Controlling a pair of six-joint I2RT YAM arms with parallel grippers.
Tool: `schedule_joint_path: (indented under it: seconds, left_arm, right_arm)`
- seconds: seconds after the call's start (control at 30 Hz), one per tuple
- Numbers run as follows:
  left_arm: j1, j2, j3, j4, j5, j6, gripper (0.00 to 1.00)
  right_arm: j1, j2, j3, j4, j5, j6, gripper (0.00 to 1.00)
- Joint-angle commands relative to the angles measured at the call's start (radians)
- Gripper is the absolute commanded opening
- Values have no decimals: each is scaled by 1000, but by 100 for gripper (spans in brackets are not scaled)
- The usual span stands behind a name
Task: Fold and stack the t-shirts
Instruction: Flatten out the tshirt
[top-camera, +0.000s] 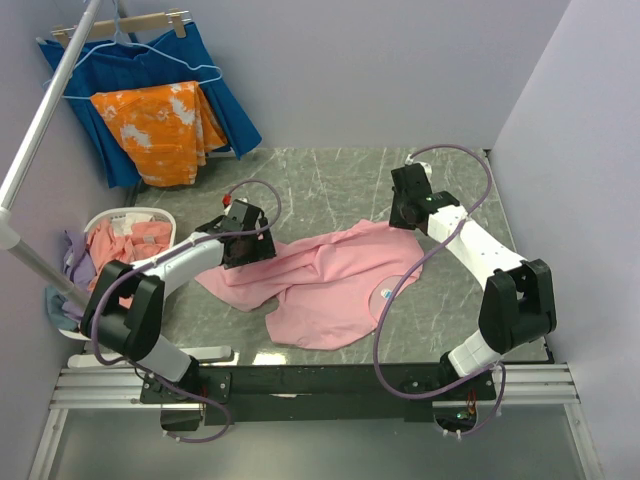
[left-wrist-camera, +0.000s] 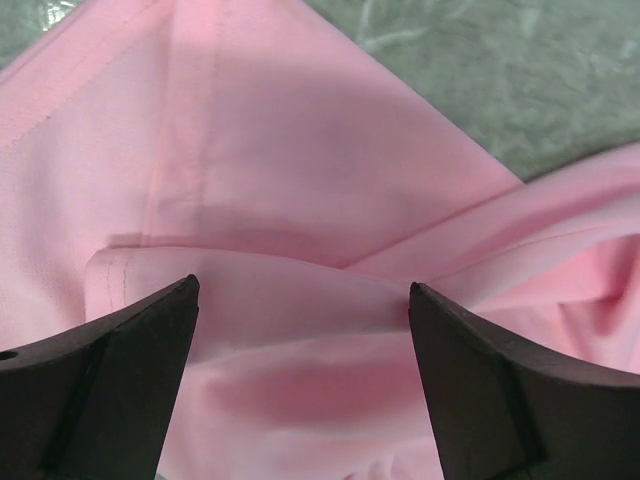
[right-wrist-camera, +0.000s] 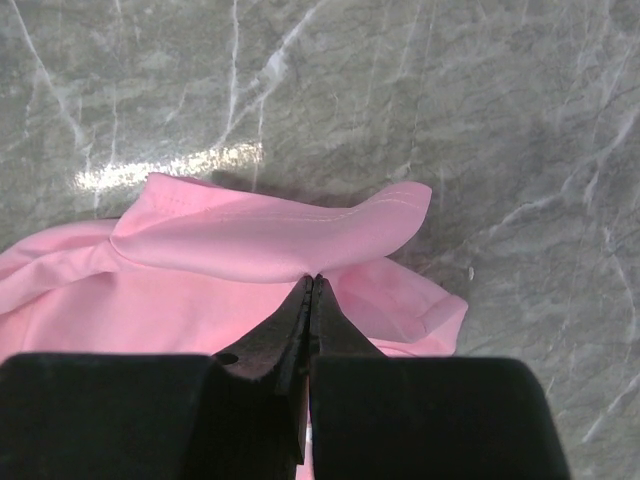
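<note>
Pink t-shirt (top-camera: 330, 285) crumpled on table (top-camera: 330, 175); right gripper (right-wrist-camera: 310, 285) pinches hem (likely to pull it flat), left gripper (left-wrist-camera: 303, 287) gapes over fold

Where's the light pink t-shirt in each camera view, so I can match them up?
Top external: light pink t-shirt lies crumpled at the centre.
Left wrist: it fills most of the frame, with a fold between the fingers of the open left pincer.
Right wrist: lower left, its edge pinched in the shut right pincer.
Shared landmark: the grey marbled tabletop.
</note>
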Motion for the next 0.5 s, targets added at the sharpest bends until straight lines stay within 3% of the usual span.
schedule_joint_path:
  seconds: [0.0,0.13,0.23,0.3,0.47]
  left_arm:
    - [-6,-13,-6,33,46,61,89]
    - [-12,50,-2,26,49,65,87]
    - [-19,88,1,30,46,64,78]
    - [-27,108,10,25,46,64,64]
    - [-48,127,14,14,46,67,13]
  right_arm:
    - [-7,-30,-18,11,-3,4,0]
    - [-9,-40,-24,7,4,1,0]
    - [-7,-47,-27,2,15,-1,0]
    - [-7,-53,-30,0,20,-1,0]
    - [-9,-67,-34,-3,32,-2,0]
